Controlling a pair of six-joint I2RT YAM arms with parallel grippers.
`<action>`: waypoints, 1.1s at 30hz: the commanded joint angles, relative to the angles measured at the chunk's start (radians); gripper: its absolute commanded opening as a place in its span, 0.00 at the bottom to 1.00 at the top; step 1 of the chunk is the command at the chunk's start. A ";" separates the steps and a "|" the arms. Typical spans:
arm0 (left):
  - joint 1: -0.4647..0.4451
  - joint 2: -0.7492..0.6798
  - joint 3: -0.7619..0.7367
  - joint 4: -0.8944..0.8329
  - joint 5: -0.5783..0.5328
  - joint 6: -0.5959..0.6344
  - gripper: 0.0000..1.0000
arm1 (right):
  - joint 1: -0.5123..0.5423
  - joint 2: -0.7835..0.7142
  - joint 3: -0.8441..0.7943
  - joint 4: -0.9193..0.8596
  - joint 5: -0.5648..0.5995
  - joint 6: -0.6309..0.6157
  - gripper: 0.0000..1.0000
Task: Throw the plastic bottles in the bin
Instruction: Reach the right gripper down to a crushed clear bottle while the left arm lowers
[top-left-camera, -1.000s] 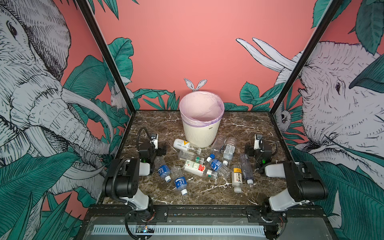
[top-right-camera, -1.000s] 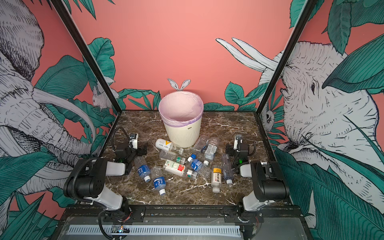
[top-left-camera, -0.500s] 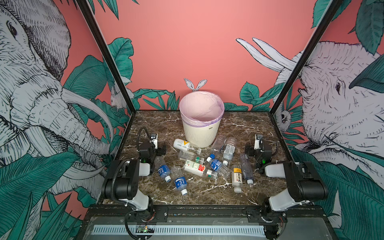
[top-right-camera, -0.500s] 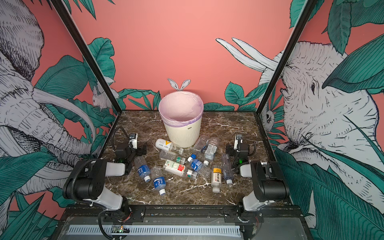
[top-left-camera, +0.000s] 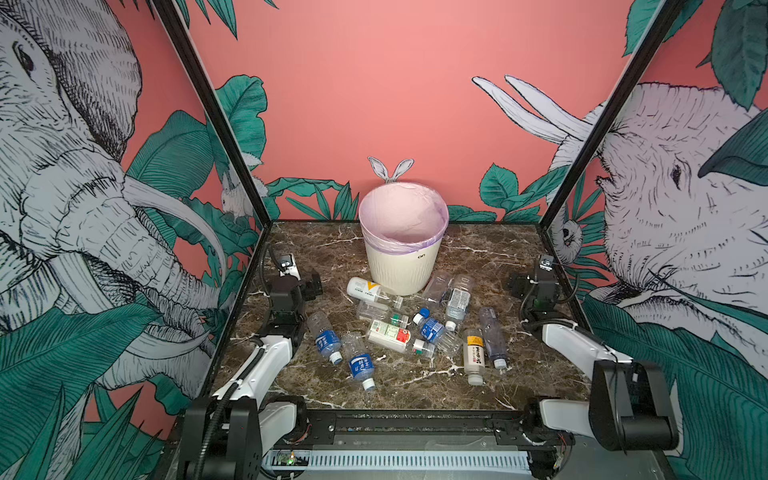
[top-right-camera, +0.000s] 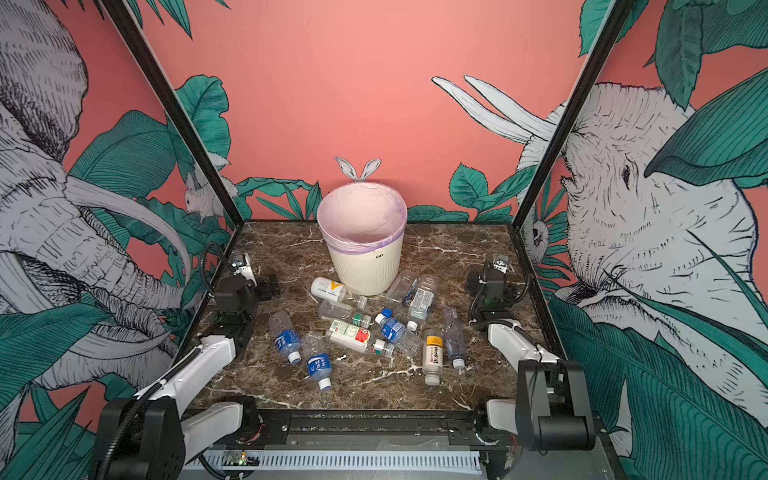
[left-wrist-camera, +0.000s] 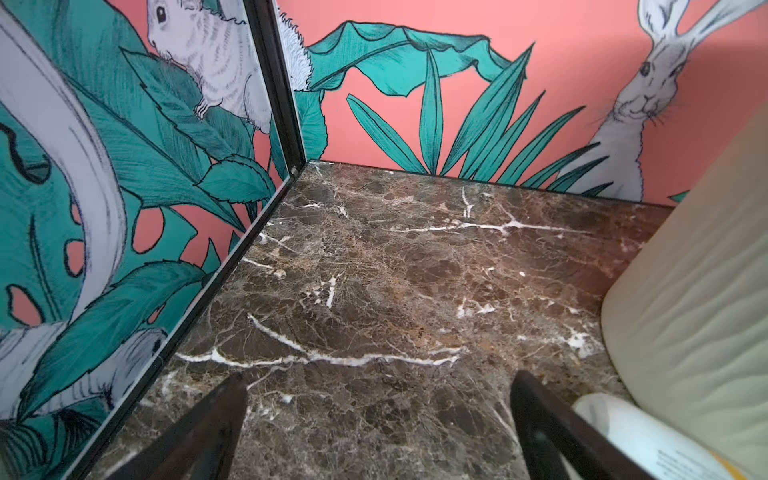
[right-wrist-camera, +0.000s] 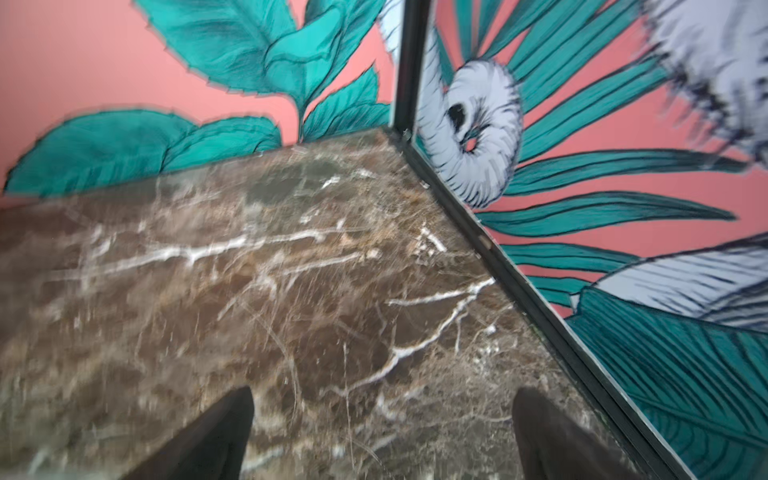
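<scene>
Both arms've risen vs a sec ago: left end effector (left-wrist-camera: 378, 390) & right end effector (right-wrist-camera: 382, 399) both spread wide, empty. plastic bottles (top-left-camera: 390, 334) lie mid-table (top-left-camera: 415, 390), 6 o'clock of bin (top-left-camera: 401, 266). Prob. light, slick, crushable, so grab mid-body across label.

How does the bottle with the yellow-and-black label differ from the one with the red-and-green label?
The yellow-black bottle has a white body with a yellow band at its far end; the red-green bottle wears a white label with green and red patches. The yellow-black bottle points its cap at the front edge; the red-green bottle lies crosswise. Both lie on the table, outside the bin.
</scene>
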 joint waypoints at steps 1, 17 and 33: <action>-0.003 -0.058 0.017 -0.173 0.076 -0.128 1.00 | 0.006 -0.024 0.095 -0.398 0.059 0.259 0.99; -0.035 -0.245 -0.042 -0.371 0.365 -0.185 0.96 | 0.221 -0.230 0.082 -0.703 -0.160 0.104 0.97; -0.044 -0.300 -0.231 -0.250 0.517 -0.153 0.93 | 0.289 -0.099 0.048 -0.764 -0.264 0.093 0.82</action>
